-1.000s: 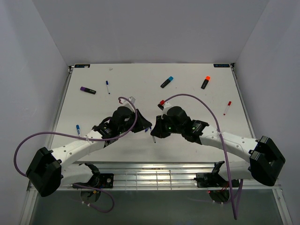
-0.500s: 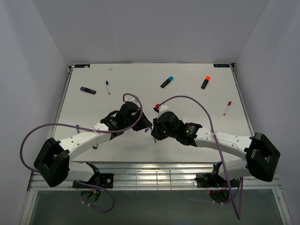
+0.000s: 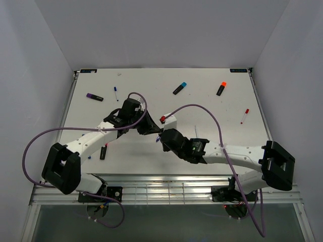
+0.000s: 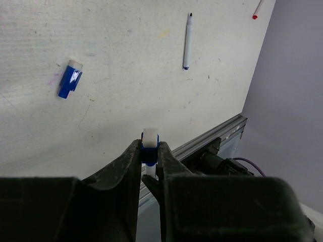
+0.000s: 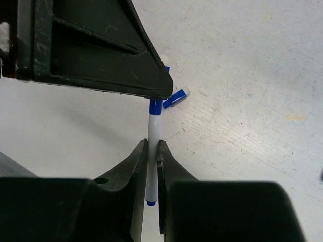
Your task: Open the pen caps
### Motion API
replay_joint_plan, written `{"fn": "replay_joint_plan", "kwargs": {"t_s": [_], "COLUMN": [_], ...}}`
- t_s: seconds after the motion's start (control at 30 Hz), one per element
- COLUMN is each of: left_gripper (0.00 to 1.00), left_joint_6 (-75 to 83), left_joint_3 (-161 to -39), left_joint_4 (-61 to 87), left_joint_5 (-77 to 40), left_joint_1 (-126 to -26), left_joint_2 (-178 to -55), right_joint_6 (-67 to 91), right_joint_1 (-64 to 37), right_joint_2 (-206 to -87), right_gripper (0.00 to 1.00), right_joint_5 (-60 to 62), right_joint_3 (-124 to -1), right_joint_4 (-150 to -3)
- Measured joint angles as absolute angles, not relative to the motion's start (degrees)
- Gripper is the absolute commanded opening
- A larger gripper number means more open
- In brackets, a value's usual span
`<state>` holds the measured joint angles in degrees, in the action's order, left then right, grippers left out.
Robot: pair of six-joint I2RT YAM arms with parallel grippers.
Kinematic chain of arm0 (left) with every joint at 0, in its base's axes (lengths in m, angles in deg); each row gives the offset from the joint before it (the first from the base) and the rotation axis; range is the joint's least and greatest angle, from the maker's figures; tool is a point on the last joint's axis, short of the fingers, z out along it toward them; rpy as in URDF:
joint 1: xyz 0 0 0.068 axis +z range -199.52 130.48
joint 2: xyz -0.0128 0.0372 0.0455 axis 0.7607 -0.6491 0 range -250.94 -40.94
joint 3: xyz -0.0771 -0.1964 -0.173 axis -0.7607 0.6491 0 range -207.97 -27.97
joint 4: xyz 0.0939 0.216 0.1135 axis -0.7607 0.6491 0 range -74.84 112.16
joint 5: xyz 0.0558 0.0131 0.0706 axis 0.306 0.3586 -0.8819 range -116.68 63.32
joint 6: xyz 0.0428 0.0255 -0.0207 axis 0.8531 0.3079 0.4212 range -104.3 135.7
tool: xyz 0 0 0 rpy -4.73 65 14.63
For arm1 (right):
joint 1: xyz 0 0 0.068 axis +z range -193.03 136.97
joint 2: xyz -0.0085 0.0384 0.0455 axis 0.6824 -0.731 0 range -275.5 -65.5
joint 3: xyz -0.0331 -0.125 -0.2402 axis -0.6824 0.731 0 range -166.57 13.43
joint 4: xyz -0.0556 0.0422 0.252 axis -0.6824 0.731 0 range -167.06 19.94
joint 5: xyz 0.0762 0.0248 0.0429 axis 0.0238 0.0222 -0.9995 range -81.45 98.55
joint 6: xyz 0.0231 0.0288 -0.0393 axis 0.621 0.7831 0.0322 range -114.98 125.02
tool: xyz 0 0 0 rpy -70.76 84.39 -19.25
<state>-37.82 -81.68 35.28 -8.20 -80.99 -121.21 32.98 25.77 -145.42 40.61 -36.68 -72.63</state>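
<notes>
The top camera is looking down on the whole table (image 3: 212, 101) from high above its near edge. Both wrist cameras are hanging close over the table, each peeking out between its own fingers (image 4: 126, 166). Both are seeing the same loose blue cap (image 4: 69, 79) on the table.

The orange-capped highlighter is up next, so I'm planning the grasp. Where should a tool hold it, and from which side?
Probably from above, pinching across the black body and leaving the orange cap at its far end free to pull. The highlighter lies flat, nothing touching it, its length running roughly near-to-far.
</notes>
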Motion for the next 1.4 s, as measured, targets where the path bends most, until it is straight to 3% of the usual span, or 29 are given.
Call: {"fn": "replay_joint_plan", "kwargs": {"t_s": [0.6, 0.7, 0.83, 0.93, 1.23, 1.4], "left_gripper": [0.0, 0.0, 0.0, 0.0, 0.0, 0.0], "left_joint_6": [-44.11, -42.71, -41.09, -40.4, -38.47, -37.58], "left_joint_3": [-69.82, -68.55, -66.8, -66.78, -65.16, -65.16], "left_joint_4": [23.08, 20.89, 16.94, 13.27, 11.39, 11.71], "left_joint_5": [12.82, 13.54, 11.62, 9.89, 8.34, 7.97], "left_joint_1": [-68.62, -68.51, -67.02, -65.21, -65.25, -65.6], "left_joint_2": [-117.87, -115.29, -109.5, -105.71, -104.36, -104.77], "right_joint_6": [29.77, 29.2, 28.74, 28.39, 27.35, 25.79], "right_joint_1": [26.33, 25.68, 23.23, 21.39, 18.12, 15.3], "right_joint_2": [-145.18, -143.71, -143.51, -144.59, -144.85, -144.39], "right_gripper": [0.08, 0.19, 0.46, 0.56, 0.7, 0.68], "right_joint_5": [36.89, 34.68, 28.1, 23.05, 14.29, 9.85], "right_joint_3": [-34.49, -34.49, -35.54, -35.48, -35.43, -35.43], "right_joint_4": [-79.74, -79.69, -76.5, -71.87, -70.75, -71.87]}}
